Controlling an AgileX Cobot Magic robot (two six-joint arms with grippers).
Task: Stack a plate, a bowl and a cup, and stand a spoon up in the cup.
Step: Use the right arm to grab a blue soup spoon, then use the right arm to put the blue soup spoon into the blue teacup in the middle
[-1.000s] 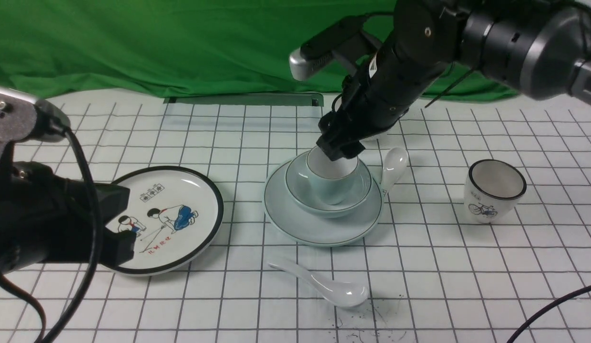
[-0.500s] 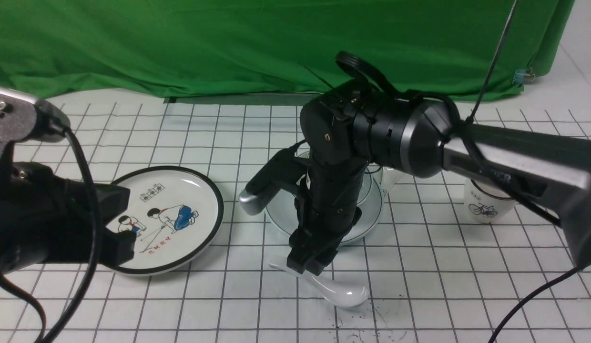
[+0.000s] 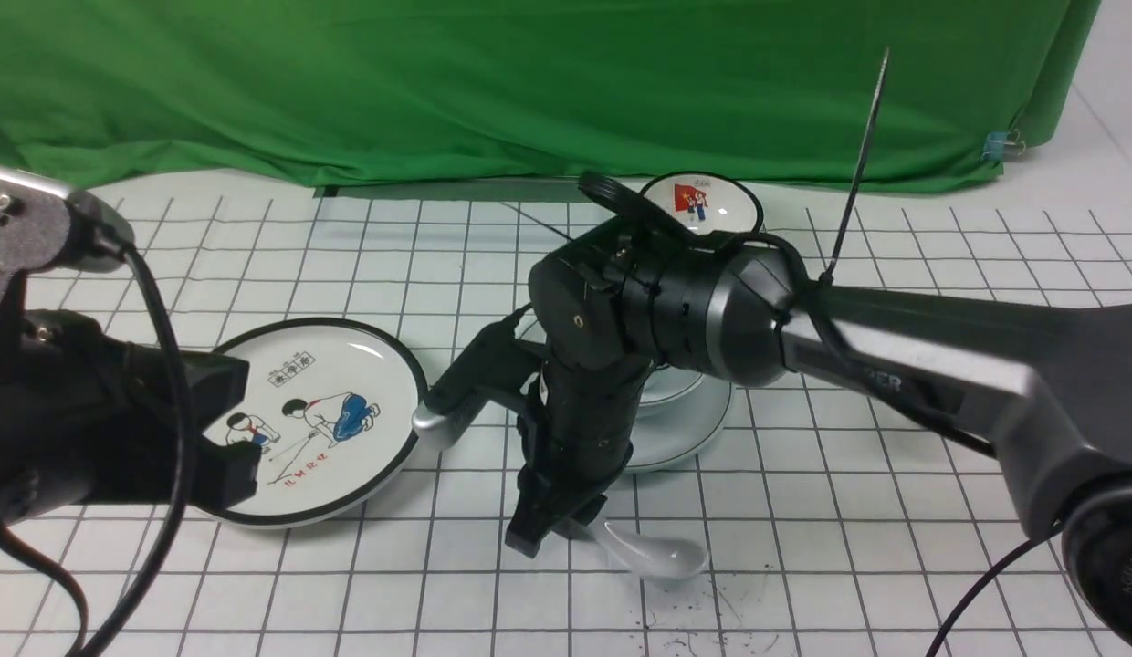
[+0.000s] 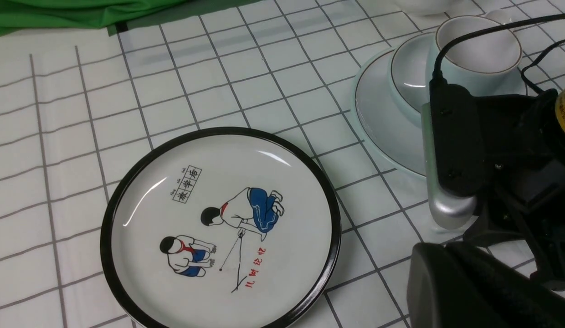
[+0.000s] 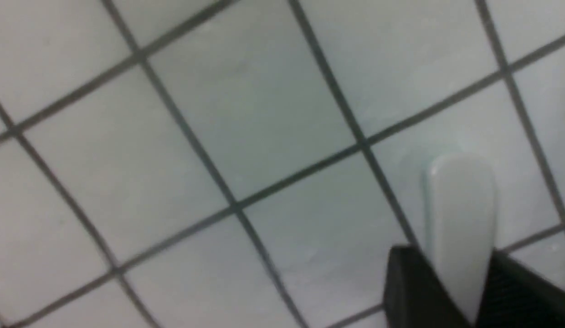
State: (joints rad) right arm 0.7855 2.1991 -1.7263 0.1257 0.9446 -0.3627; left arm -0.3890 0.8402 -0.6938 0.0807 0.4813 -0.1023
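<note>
The pale blue plate (image 4: 378, 118) carries the plain bowl (image 4: 408, 75), and the pale blue cup (image 4: 478, 45) stands upright in the bowl. From the front only an edge of the plate (image 3: 689, 438) shows past my right arm; the cup is hidden there. The plain white spoon (image 3: 662, 557) lies on the mat in front of the stack. My right gripper (image 3: 552, 534) points down at its handle (image 5: 462, 205), with both jaws still closing around the handle. My left gripper (image 3: 228, 438) hangs shut and empty over the cartoon plate's near left edge.
A black-rimmed plate with cartoon children (image 3: 319, 420) lies left of the stack. A small black-rimmed bowl with a red picture (image 3: 703, 203) stands at the back by the green cloth (image 3: 438, 82). My right forearm (image 3: 940, 365) stretches across the right half of the mat.
My right arm swung from above the cup down to the spoon in front of the stack, and its jaws closed in on the handle. The left arm stayed still.
</note>
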